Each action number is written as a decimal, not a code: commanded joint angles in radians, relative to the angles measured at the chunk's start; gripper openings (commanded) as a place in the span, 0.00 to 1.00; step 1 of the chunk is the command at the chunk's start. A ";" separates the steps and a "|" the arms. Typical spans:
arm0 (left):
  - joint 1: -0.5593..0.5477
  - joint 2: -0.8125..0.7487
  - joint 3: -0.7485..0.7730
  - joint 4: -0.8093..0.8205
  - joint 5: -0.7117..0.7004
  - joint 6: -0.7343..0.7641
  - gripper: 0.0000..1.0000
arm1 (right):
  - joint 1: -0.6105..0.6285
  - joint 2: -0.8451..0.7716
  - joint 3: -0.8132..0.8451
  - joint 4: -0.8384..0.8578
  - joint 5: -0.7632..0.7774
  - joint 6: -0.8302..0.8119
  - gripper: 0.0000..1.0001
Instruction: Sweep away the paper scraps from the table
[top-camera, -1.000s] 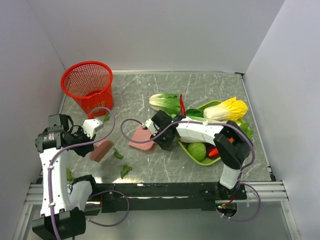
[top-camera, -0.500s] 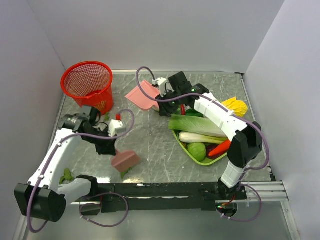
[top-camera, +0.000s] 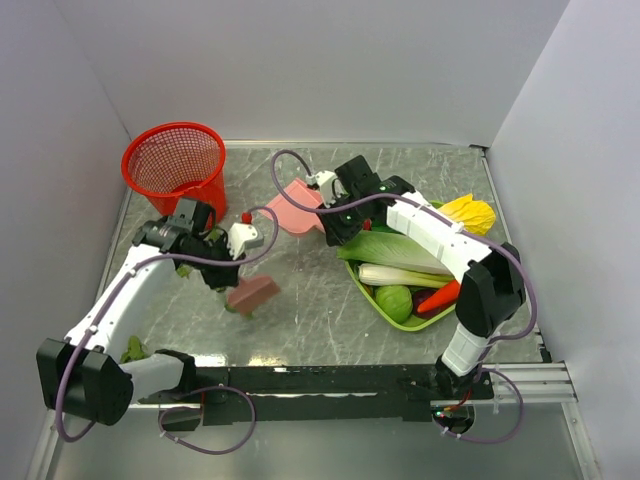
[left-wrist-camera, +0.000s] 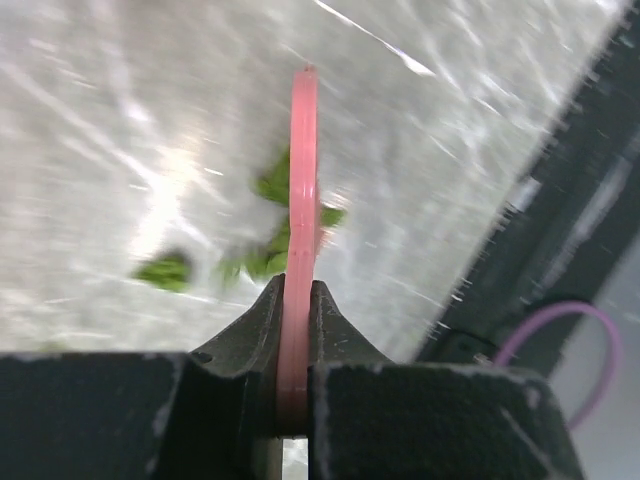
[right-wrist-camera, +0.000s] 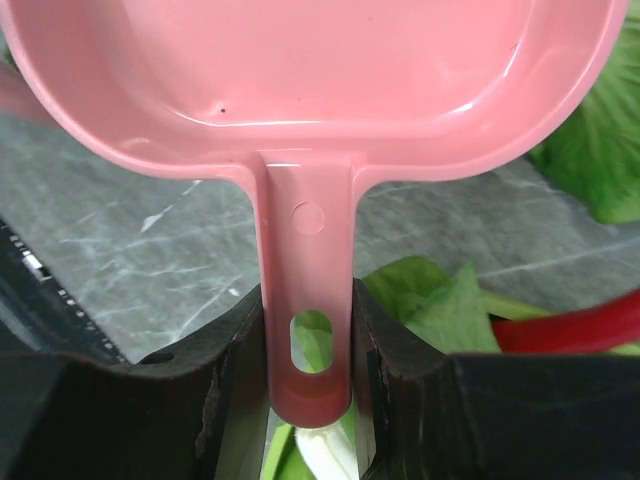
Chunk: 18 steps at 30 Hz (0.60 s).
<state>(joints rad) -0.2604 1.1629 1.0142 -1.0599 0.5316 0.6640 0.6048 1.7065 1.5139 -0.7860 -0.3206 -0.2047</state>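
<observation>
My left gripper (top-camera: 228, 272) is shut on a flat pink sweeper (top-camera: 253, 293) that it holds on edge over the table (top-camera: 300, 330). In the left wrist view the sweeper (left-wrist-camera: 302, 180) stands thin between the jaws of the left gripper (left-wrist-camera: 297, 300), with dark green paper scraps (left-wrist-camera: 268, 255) on both sides of it and one further left (left-wrist-camera: 165, 270). Another scrap (top-camera: 133, 348) lies at the front left. My right gripper (top-camera: 335, 217) is shut on the handle of the pink dustpan (top-camera: 293, 210). The right wrist view shows the right gripper (right-wrist-camera: 308, 335) and the dustpan's empty bowl (right-wrist-camera: 310, 80).
A red mesh basket (top-camera: 175, 165) stands at the back left. A lime green tray (top-camera: 432, 321) at the right holds toy vegetables: a pale green cabbage (top-camera: 395, 248), a red pepper (top-camera: 445, 294) and a yellow cabbage (top-camera: 470, 212) at its far edge. White walls surround the table.
My left arm has moved the pink sweeper to the right, toward the table's middle. My right arm has lifted the dustpan and moved it toward the back of the table.
</observation>
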 joint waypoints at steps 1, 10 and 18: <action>0.000 0.020 0.125 0.054 -0.064 -0.027 0.01 | -0.002 -0.073 0.008 0.022 0.098 -0.018 0.00; 0.000 -0.141 0.242 0.026 -0.168 -0.125 0.01 | -0.008 -0.085 -0.035 0.050 0.150 0.001 0.00; 0.018 -0.055 0.262 0.131 -0.513 0.031 0.01 | 0.000 -0.064 -0.021 0.048 0.146 0.024 0.00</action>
<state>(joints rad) -0.2466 1.0668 1.2850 -1.0157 0.2420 0.6193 0.5995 1.6653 1.4788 -0.7620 -0.2028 -0.2043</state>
